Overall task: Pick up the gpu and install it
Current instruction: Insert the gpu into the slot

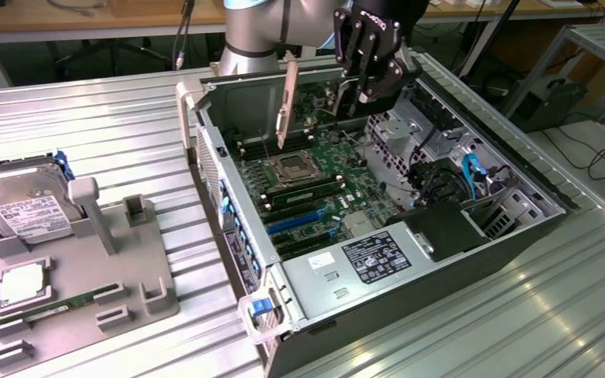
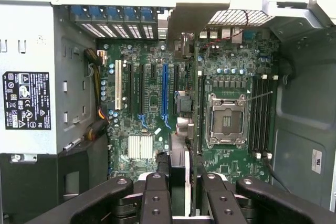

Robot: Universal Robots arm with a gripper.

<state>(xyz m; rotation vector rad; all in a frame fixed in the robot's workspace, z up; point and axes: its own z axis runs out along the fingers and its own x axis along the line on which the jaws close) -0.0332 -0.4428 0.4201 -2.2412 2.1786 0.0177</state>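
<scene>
The pick-up looks done. The gripper (image 1: pixel 369 75) hangs above the open computer case (image 1: pixel 513 169), its jaws closed on the top edge of the gpu (image 1: pixel 290 98), which hangs on edge, clear of the motherboard (image 1: pixel 313 177). In the wrist view the gpu (image 2: pixel 185 66) sits edge-on over the blue and black expansion slots (image 2: pixel 165 90). Seating it in a slot is judged still to do. On the desk's left, a gray holder (image 1: pixel 82 268) carries the hard drive (image 1: pixel 24 205).

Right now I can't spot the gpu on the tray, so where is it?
The gpu is held edge-down in the gripper, above the open case at the top middle of the exterior view, over the motherboard near the CPU socket.
</scene>
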